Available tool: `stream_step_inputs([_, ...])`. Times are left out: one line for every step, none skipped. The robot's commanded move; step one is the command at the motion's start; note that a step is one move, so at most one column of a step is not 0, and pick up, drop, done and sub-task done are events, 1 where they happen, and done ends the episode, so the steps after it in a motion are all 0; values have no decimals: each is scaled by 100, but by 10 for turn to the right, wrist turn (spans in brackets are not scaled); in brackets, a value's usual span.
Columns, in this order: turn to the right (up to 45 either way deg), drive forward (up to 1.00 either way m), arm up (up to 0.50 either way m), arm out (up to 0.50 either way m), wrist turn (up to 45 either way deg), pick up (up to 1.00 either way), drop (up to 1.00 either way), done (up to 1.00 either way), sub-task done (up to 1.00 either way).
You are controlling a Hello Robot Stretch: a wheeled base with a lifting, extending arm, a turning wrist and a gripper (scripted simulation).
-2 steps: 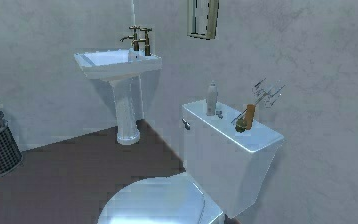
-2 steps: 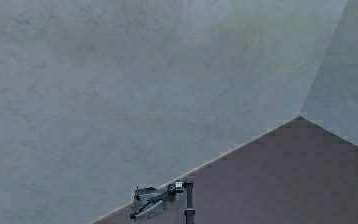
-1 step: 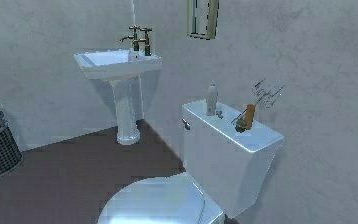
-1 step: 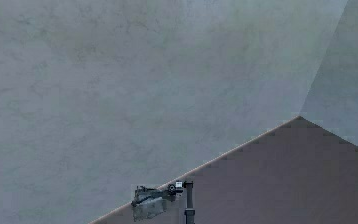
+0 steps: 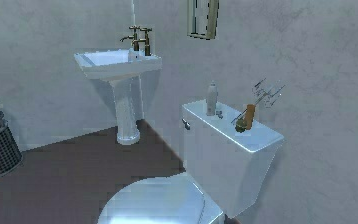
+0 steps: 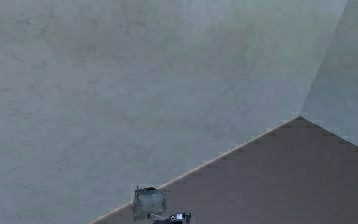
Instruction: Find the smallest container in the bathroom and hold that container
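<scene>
- Forward view is showing the likeliest smallest container, a small brown item (image 5: 247, 116), standing beside a pale bottle (image 5: 212, 98) on the toilet tank (image 5: 227, 150), probably kept there for easy reach.
- Pedestal sink (image 5: 119, 68) is standing beyond, against the wall.
- Gripper (image 6: 165, 217) is sitting at the arm side view's bottom edge with a grey blob (image 6: 147, 202) at its far end; jaw state and any hold cannot be told.
</scene>
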Motion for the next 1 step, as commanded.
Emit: stream_step_inputs([0, 0, 0, 0, 0, 100, 0, 0, 0])
